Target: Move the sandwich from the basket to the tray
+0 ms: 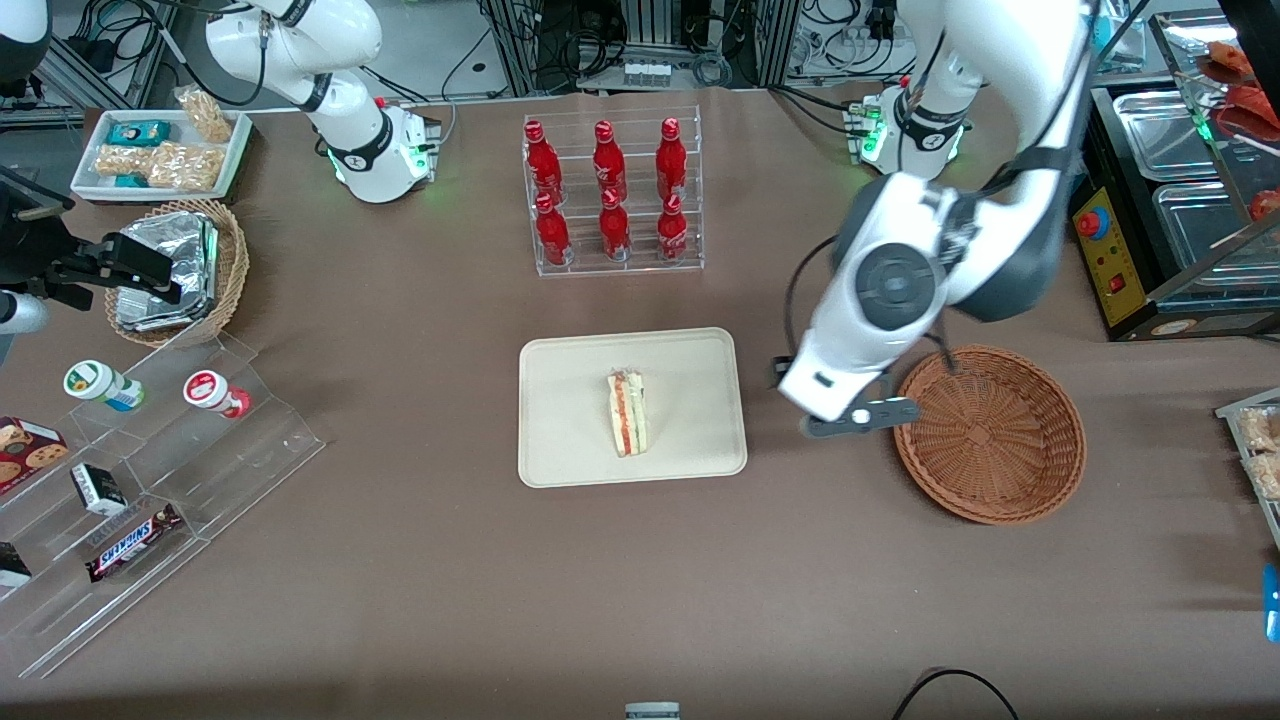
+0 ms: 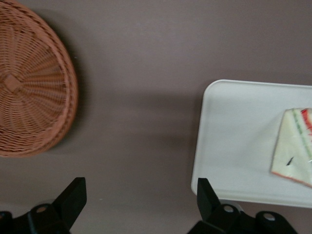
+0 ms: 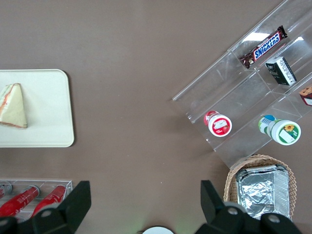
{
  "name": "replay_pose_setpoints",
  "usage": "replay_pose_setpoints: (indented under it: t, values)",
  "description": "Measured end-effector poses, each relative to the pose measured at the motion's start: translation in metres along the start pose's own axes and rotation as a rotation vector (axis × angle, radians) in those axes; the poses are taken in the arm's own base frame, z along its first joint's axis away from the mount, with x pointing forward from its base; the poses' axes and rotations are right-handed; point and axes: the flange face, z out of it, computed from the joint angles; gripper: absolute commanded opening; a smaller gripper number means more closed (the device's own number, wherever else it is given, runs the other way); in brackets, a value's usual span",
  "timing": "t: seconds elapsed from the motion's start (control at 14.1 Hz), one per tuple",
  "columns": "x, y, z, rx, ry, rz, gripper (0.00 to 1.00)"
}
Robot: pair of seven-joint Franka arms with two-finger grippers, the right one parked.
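A white bin of snack bags sits at the parked arm's end of the table, well away from the gripper. Just nearer the camera a tan basket holds foil packets. Nearer still, a clear stepped rack carries two small tubs, one green-lidded and one red-lidded, a small black box and a bar reading SNICKERS. A cookie box lies at the frame's edge; its writing is too small to read.

Mid-table, a clear stand holds six red bottles with white script labels that cannot be made out.

The tray lies near the gripper, on the parked arm's side of it. The sandwich lies on the tray, roughly central, its red-orange and green layers showing, apart from the gripper.

The gripper hovers over bare brown tablecloth between tray and basket. Its fingers are spread wide and hold nothing. The tray's rim is close beside one finger, and the basket is just off to the other side.

Toward the working arm's end stand a black unit with a red button and steel pans.
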Motion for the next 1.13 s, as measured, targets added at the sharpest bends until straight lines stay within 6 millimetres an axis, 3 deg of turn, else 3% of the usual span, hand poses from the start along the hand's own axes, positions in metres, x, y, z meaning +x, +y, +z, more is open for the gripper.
replay_pose_setpoints:
  t: [0.28,0.64,0.85,1.13]
  values:
    - [-0.009,-0.083,-0.025,-0.017,-0.019,0.081,1.0]
    - [-0.024,-0.18,-0.077,-0.046,-0.04,0.156,1.0]
    - [-0.029,-0.215,-0.099,-0.062,-0.004,0.19,1.0]
    - [-0.041,-0.241,-0.131,-0.001,0.042,0.23,1.0]
